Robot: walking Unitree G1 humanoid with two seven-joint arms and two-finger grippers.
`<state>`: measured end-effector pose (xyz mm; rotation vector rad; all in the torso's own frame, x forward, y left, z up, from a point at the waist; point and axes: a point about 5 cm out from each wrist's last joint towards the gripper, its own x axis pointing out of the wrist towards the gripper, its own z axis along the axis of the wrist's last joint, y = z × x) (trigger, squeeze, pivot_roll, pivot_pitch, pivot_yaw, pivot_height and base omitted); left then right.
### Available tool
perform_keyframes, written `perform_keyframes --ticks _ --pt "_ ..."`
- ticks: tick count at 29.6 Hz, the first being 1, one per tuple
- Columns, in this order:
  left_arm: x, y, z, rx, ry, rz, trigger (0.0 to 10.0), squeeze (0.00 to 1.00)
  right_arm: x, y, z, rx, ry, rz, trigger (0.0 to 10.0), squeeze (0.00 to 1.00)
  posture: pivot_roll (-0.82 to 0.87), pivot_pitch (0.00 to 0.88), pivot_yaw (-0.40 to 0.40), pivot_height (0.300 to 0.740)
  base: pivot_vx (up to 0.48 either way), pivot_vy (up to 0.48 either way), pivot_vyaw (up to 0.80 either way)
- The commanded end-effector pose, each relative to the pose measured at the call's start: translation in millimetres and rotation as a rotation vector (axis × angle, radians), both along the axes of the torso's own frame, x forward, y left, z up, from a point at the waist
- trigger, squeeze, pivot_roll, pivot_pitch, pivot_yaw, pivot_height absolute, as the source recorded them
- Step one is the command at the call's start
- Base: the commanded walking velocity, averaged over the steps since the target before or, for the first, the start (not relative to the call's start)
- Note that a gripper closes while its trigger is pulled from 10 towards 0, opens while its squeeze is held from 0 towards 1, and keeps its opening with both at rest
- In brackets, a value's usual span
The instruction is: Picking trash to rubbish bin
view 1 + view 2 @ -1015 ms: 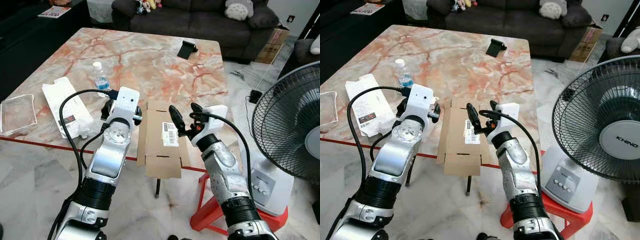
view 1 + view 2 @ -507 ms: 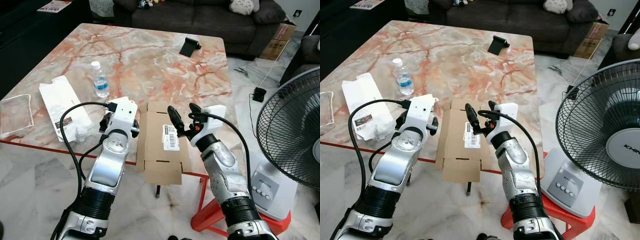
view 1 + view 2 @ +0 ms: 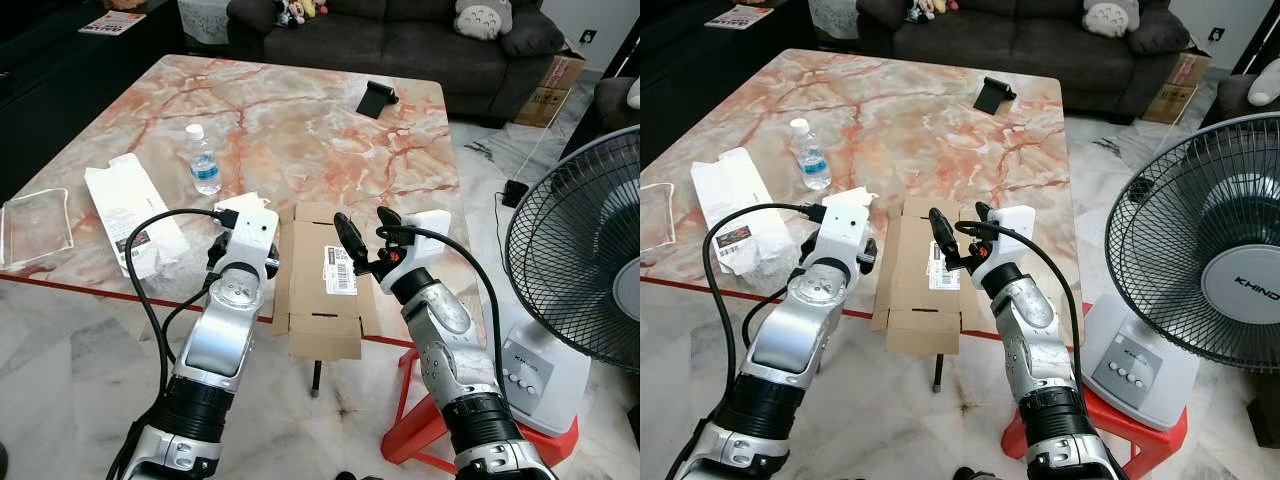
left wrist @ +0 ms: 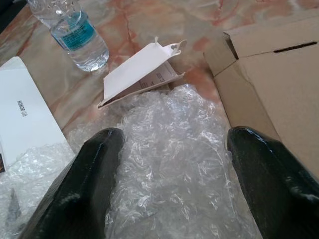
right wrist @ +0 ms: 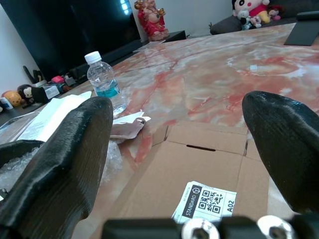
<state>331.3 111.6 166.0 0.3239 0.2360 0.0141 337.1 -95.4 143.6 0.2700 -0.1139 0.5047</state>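
- The flattened brown cardboard box with a white barcode label [image 3: 322, 275] lies at the near edge of the pink-veined marble table [image 3: 300, 110], lower centre of the left eye view, its near flap overhanging the edge.
- The right gripper [image 3: 365, 232] hovers over the right half of that box, its 2 black fingers spread wide and holding nothing; the right wrist view shows the label directly beneath the gap.
- The left gripper [image 4: 172, 169] stands just left of the box, fingers wide apart and empty, poised above a crumpled sheet of clear bubble wrap [image 4: 169, 149].
- A small folded white paper carton [image 4: 139, 74] lies just beyond the bubble wrap, with a small clear plastic water bottle with a blue label [image 3: 205, 165] further back.
- At the left of the left eye view lie a flattened white printed carton [image 3: 125, 205] and, at the table's edge, a clear plastic tray [image 3: 35, 225].
- A black phone stand [image 3: 377, 97] sits at the far side of the table; a black-grilled standing fan [image 3: 580, 250] stands at the right.
- No rubbish bin can be made out.
- Judgement: the step in hand is the approach to a first pick; nothing is grasped yet.
- Judgement: the next move calls for 1 gripper to descend and close; the bubble wrap should gather easily, while the flat box offers an edge only at its overhang.
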Motion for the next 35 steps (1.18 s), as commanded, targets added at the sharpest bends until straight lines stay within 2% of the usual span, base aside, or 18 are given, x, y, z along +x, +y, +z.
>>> perform_keyframes --ticks 1,4,5,6,7,8,9,18,19,20,35 --pt "-2.1 1.4 -3 0.015 0.018 0.007 0.0 0.00 -0.2 2.0 4 0.005 -0.007 0.014 10.0 0.00 -0.11 0.094 -0.078 0.740 0.000 0.000 0.00" --pt "-2.5 2.7 -5 0.020 0.026 0.011 0.0 0.00 -0.5 3.0 3 0.006 -0.004 0.017 10.0 0.00 -0.10 0.102 -0.080 0.740 0.000 0.000 0.00" --pt "-3.3 3.0 -7 0.025 0.033 0.013 1.3 0.00 -1.1 3.2 3 0.007 -0.003 0.018 10.0 0.00 -0.11 0.106 -0.081 0.740 0.000 0.000 0.00" --pt "-3.3 3.0 -7 0.025 0.033 0.013 1.3 0.00 -1.1 3.2 3 0.007 -0.003 0.018 10.0 0.00 -0.11 0.106 -0.081 0.740 0.000 0.000 0.00" --pt "-3.9 3.4 -9 0.035 0.040 0.015 8.8 0.00 -1.6 3.3 3 0.008 -0.002 0.019 10.0 0.00 -0.11 0.107 -0.080 0.740 0.000 0.000 0.00" --pt "-4.1 3.7 -10 0.041 0.045 0.016 8.8 0.00 -1.8 3.5 3 0.008 -0.001 0.020 10.0 0.00 -0.11 0.107 -0.080 0.740 0.000 0.000 0.00" --pt "-4.7 3.8 -13 0.048 0.054 0.017 10.0 0.00 -2.3 3.5 2 0.008 0.000 0.021 10.0 0.00 -0.11 0.109 -0.081 0.740 0.000 0.000 0.00" --pt "-6.4 3.1 -25 0.054 0.098 0.008 10.0 0.00 -3.6 4.2 1 0.010 0.007 0.026 10.0 0.00 -0.11 0.115 -0.081 0.740 0.000 0.000 0.00" --pt "-6.0 2.4 -24 0.050 0.091 0.006 2.9 0.00 -3.6 4.1 1 0.010 0.007 0.025 10.0 0.00 -0.11 0.115 -0.081 0.740 0.000 0.000 0.00" --pt "-5.7 2.0 -23 0.047 0.084 0.005 0.0 0.00 -3.5 4.0 1 0.010 0.007 0.025 10.0 0.00 -0.11 0.115 -0.081 0.740 0.000 0.000 0.00" --pt "-4.0 -1.4 -20 0.051 0.071 -0.008 0.0 0.00 -2.6 3.9 2 0.012 0.009 0.024 10.0 0.00 -0.11 0.112 -0.080 0.740 0.000 0.000 0.00"
